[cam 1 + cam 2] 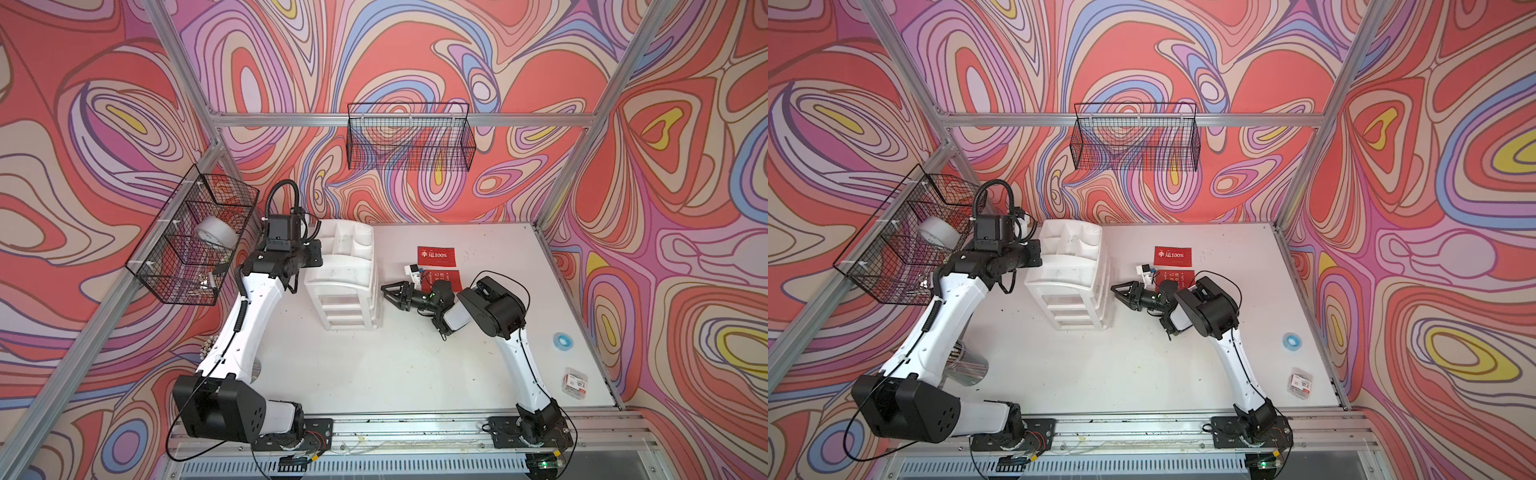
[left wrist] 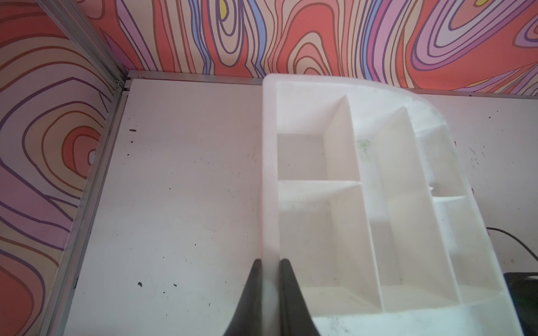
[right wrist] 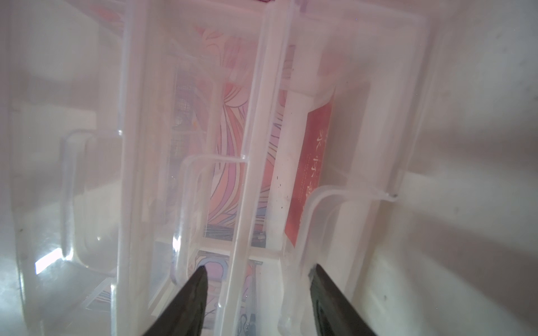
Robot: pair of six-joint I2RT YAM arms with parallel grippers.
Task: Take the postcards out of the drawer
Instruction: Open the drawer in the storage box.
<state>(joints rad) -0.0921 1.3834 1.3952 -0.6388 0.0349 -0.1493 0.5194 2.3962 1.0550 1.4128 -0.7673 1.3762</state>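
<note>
Two of the postcards (image 1: 436,256) are out on the table (image 1: 415,365), on the far side of the right arm (image 1: 492,309). One lies flat in the open and the second card (image 1: 453,280) sits just nearer, partly tucked under the arm's wrist. The third card (image 3: 313,171) is the holdout. The right wrist view shows it lying inside a clear drawer (image 3: 349,190) of the white organizer (image 1: 332,286), seen through the plastic front. I'd call the job roughly two-thirds done.

Here's why I think it's posed like this. The left gripper (image 2: 269,261) is pinched shut on the outer wall of the organizer's compartmented top. To me that's bracing, so the light plastic unit doesn't slide when a drawer gets tugged. The right gripper (image 3: 259,267) points straight at the drawer fronts, jaws about half spread with nothing in them. A clear plastic edge sits in the gap, but neither finger touches it as far as I can see. Lining up on a handle, I'd guess.

Readable stuff: the far card says 幸运100% in white. The second card has white lines too small to make out, and the drawer card's white characters are smeared by the plastic. The little clear box (image 1: 575,381) near the table's right edge has a red-and-white label, unreadable.
</note>
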